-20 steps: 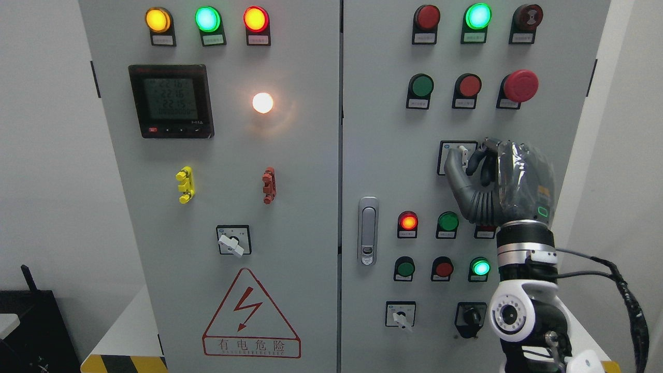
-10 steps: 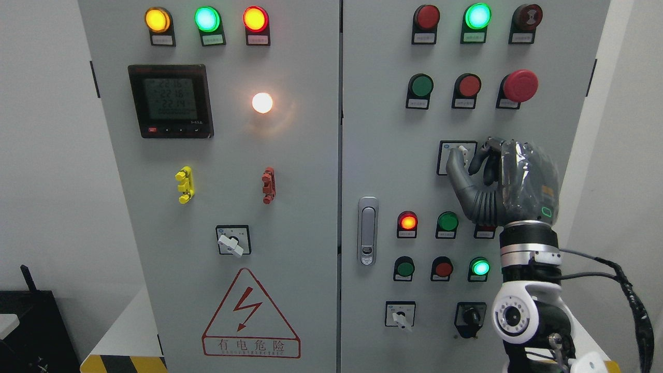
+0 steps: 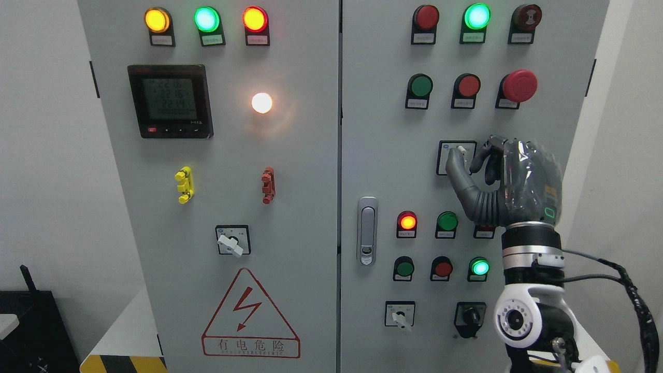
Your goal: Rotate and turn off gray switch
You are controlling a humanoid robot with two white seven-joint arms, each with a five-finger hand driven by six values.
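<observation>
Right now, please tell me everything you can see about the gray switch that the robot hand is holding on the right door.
The gray switch is a rotary selector on a square black-framed white plate, on the right door below the red mushroom button. Only a small pale part of its handle shows. The right robot hand, dark gray under clear film, closes thumb and fingers around it and hides the plate's right side. Its position cannot be read.

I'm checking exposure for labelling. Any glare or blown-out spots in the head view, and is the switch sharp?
Head view: the white lamp is blown out with a halo; plastic wrap on the right hand shows glare streaks; the gray switch is mostly hidden by the hand, its visible tip fairly sharp.
</observation>
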